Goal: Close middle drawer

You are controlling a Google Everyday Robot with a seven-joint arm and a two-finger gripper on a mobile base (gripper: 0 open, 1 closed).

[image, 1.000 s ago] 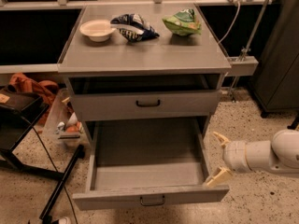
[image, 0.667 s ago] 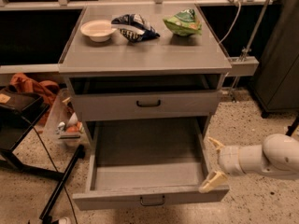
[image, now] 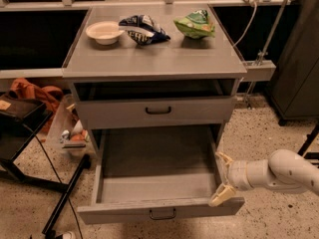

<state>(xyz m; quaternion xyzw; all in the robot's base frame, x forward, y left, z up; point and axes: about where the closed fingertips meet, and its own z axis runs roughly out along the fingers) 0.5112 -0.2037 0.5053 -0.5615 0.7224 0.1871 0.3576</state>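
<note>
High front view down onto cabinet (image: 154, 59), gripper (image: 222, 178) at lower right.

Grey cabinet top (image: 154, 59) — white bowl (image: 104, 32), blue bag (image: 143, 29), green bag (image: 195, 25).

White bowl (image: 103, 32), blue bag (image: 143, 29) and green bag (image: 195, 25) sit atop the cabinet (image: 154, 59).

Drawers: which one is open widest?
The middle drawer, pulled far out, with the open gripper at its right side; the drawer above barely sticks out.
</note>
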